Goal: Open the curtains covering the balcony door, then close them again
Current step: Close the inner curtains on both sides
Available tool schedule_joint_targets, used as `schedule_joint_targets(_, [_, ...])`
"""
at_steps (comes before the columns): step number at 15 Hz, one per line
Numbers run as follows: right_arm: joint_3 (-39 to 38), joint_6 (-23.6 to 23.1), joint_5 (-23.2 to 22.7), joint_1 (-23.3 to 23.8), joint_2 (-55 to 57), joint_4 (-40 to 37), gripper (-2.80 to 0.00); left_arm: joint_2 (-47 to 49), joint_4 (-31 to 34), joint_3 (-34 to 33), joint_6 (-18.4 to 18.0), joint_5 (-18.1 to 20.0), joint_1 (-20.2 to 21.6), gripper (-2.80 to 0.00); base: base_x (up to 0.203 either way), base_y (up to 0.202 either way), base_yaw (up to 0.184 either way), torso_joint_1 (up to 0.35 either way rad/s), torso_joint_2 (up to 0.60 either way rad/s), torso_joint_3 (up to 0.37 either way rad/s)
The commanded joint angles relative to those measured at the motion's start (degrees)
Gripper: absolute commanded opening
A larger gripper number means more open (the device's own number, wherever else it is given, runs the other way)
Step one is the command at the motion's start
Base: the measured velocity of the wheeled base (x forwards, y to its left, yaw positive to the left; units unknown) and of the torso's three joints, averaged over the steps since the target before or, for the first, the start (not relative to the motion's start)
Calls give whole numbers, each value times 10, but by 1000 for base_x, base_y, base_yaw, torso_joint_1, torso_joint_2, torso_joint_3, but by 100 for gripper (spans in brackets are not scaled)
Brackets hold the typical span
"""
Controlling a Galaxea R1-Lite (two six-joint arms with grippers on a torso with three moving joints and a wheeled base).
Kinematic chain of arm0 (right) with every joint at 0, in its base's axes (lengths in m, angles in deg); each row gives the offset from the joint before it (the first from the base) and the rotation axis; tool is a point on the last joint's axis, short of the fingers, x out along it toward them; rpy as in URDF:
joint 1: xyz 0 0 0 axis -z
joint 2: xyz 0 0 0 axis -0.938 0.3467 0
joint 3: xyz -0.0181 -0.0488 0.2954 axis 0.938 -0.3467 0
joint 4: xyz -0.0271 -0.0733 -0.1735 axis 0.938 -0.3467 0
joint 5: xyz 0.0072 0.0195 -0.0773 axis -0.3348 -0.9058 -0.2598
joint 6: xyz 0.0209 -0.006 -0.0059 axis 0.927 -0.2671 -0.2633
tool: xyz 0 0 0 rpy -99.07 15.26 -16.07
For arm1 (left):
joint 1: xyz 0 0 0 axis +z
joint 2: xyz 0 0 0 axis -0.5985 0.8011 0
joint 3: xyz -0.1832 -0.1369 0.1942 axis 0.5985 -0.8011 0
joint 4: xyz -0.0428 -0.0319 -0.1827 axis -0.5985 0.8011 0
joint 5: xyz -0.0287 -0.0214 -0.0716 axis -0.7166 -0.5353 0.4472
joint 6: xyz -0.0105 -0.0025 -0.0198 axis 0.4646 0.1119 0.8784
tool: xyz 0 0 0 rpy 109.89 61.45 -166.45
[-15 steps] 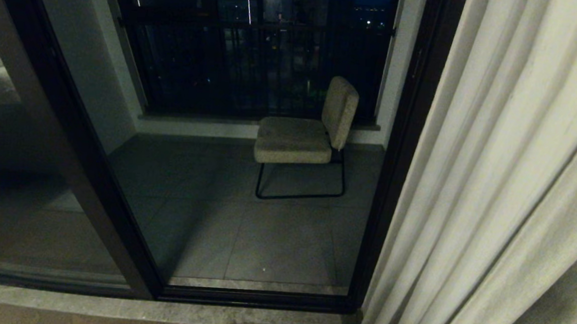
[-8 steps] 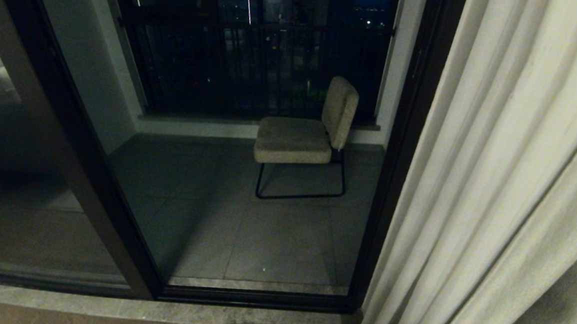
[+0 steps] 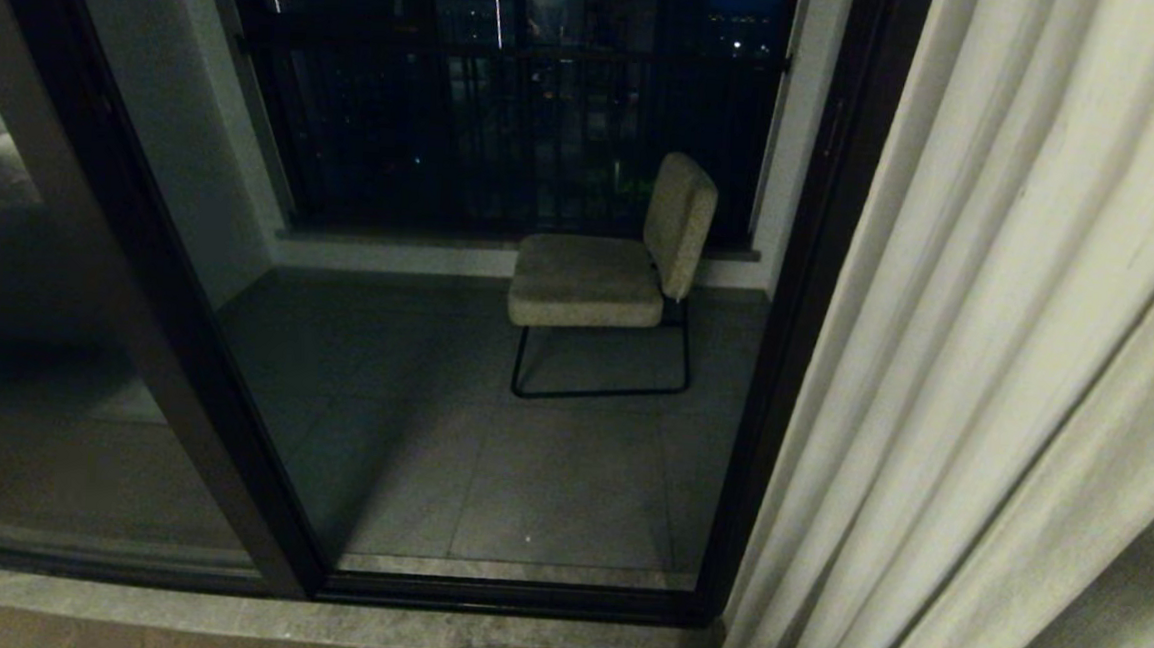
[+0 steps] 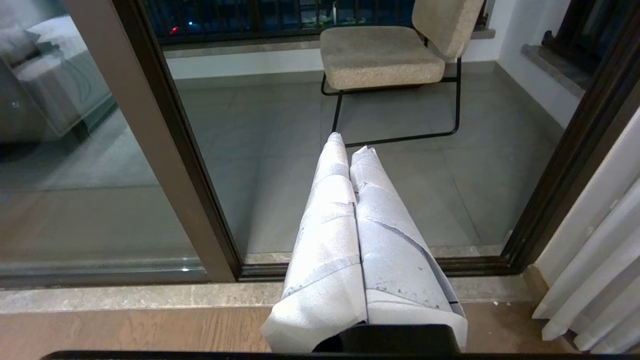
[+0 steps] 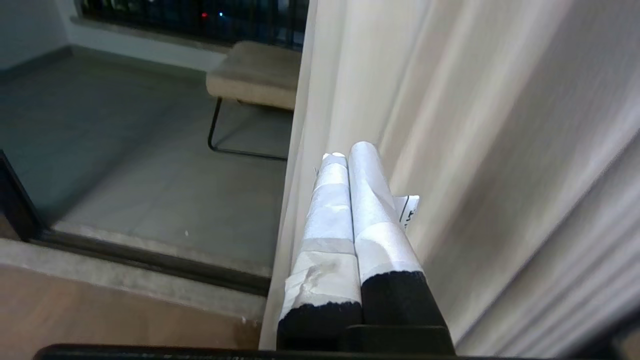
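Nothing shifts in the head view since a second ago: the curtains [image 3: 1014,391] stay bunched at the right, the balcony door [image 3: 490,439] bare, so the opening looks done and closing comes next. Right gripper [image 5: 345,152], jaws clenched on nothing, noses up at the near pleat edge. Left gripper [image 4: 350,145], jaws clenched too, hangs before the glass. Beyond stands a chair [image 3: 605,276], well clear.

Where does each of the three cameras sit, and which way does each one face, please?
Head: high, looking down through the balcony door at the chair; no arm shows.
Left wrist: behind the shut left gripper, facing door and chair.
Right wrist: behind the shut right gripper, against the curtains.
All three share the chair.
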Motion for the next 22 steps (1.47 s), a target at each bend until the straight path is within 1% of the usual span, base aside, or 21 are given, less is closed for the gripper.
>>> schedule_joint_targets(1, [49, 7, -1, -1, 153, 55, -280, 0, 0, 0, 0, 0, 0, -280, 0, 0, 0, 0, 0, 0])
schedule_joint_targets(3, [120, 20, -2, -1, 271, 117, -280, 0, 0, 0, 0, 0, 0, -280, 0, 0, 0, 0, 0, 0])
schedule_joint_targets(6, [252, 41, -5, -2, 421, 175, -280, 0, 0, 0, 0, 0, 0, -280, 0, 0, 0, 0, 0, 0])
schedule_joint_targets(8, [312, 64, -29, -2, 477, 206, -280, 0, 0, 0, 0, 0, 0, -280, 0, 0, 0, 0, 0, 0])
schedule_joint_targets(9, [324, 76, -43, -3, 493, 226, 0, 0, 0, 0, 0, 0, 0, -280, 0, 0, 0, 0, 0, 0])
schedule_joint_targets(14, [349, 103, -51, -3, 569, 355, 0, 0, 0, 0, 0, 0, 0, -280, 0, 0, 0, 0, 0, 0])
schedule_joint_targets(17, [408, 111, -50, -2, 609, 365, 0, 0, 0, 0, 0, 0, 0, -280, 0, 0, 0, 0, 0, 0])
schedule_joint_targets(22, [467, 111, -50, -2, 654, 373, 0, 0, 0, 0, 0, 0, 0, -280, 0, 0, 0, 0, 0, 0])
